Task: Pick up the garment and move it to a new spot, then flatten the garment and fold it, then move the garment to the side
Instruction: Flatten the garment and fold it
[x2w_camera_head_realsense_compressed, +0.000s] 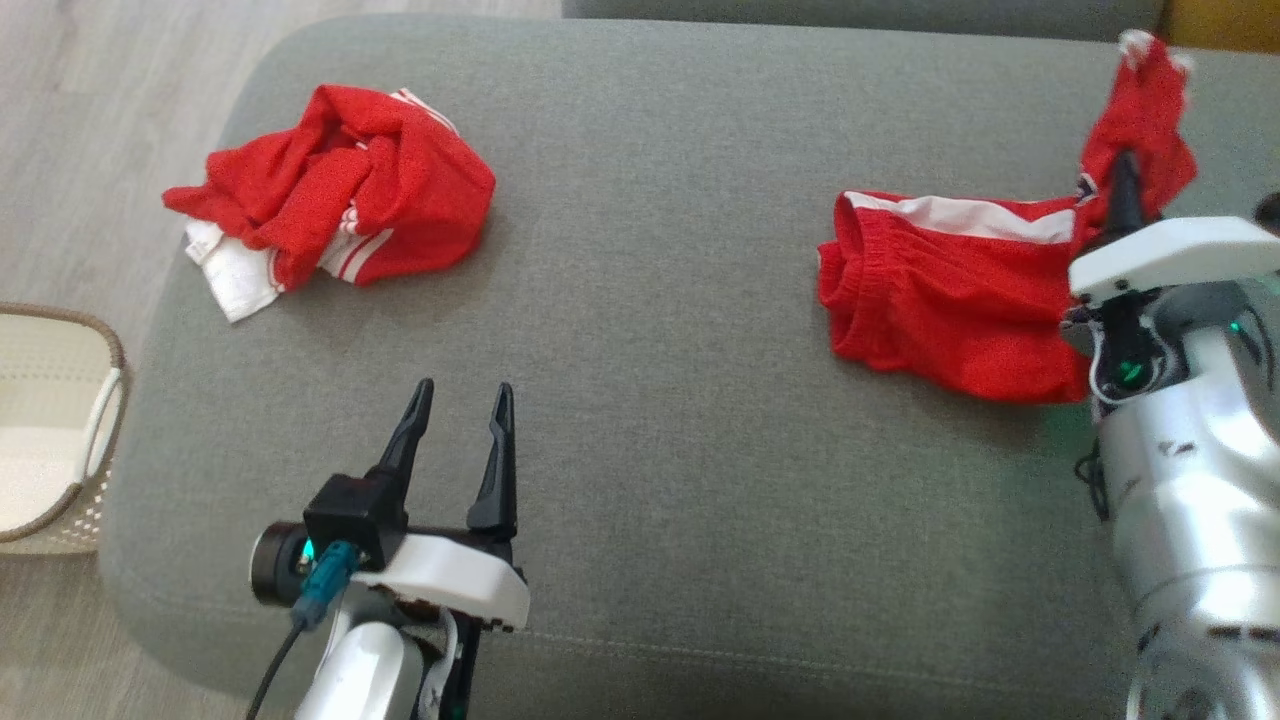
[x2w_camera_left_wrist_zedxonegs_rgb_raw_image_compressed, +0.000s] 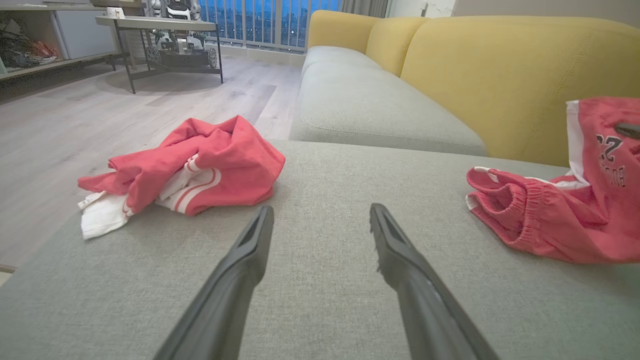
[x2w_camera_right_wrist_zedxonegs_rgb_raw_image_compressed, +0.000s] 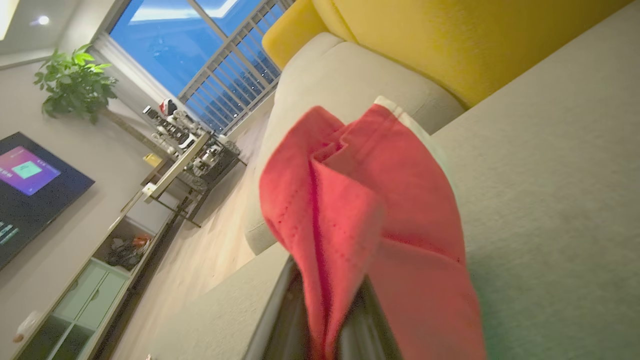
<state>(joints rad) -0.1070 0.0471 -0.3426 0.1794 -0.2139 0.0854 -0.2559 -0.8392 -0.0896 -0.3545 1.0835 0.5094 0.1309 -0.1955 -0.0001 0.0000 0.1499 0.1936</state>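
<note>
Right gripper (x2w_camera_head_realsense_compressed: 1124, 185): clenched on a fold of the red shorts (x2w_camera_head_realsense_compressed: 940, 310), fingers pointing up the head view; in its own wrist view the cloth drapes over both fingers and hides their tips.
Left gripper (x2w_camera_head_realsense_compressed: 464, 395): released, fingers spread apart, holding nothing, above bare cushion near the front edge.
Red shorts: on the right part of the grey cushion (x2w_camera_head_realsense_compressed: 650, 300); the elastic waistband end lies flat on the fabric, while the pinched end is raised above the rest.
Shorts detail: a white stripe (x2w_camera_head_realsense_compressed: 970, 215) runs along the far edge; dark printed lettering (x2w_camera_left_wrist_zedxonegs_rgb_raw_image_compressed: 610, 155) shows on the raised part, too partial to read.
Second garment (x2w_camera_head_realsense_compressed: 350, 190): red with white stripes and a white patch, crumpled in a heap on the far left part of the cushion, well apart from the shorts and from both grippers.
Basket (x2w_camera_head_realsense_compressed: 115, 345): woven, brown rim, pale handle, standing on the wooden floor just beside the cushion's left edge; the part of its inside in view shows pale lining.
Yellow backrest (x2w_camera_left_wrist_zedxonegs_rgb_raw_image_compressed: 500, 75): rises behind the cushion, beyond the shorts.
Low cabinet (x2w_camera_right_wrist_zedxonegs_rgb_raw_image_compressed: 95, 295): against the wall in the right wrist view; one open shelf holds dark and orange things, too blurred to name.
</note>
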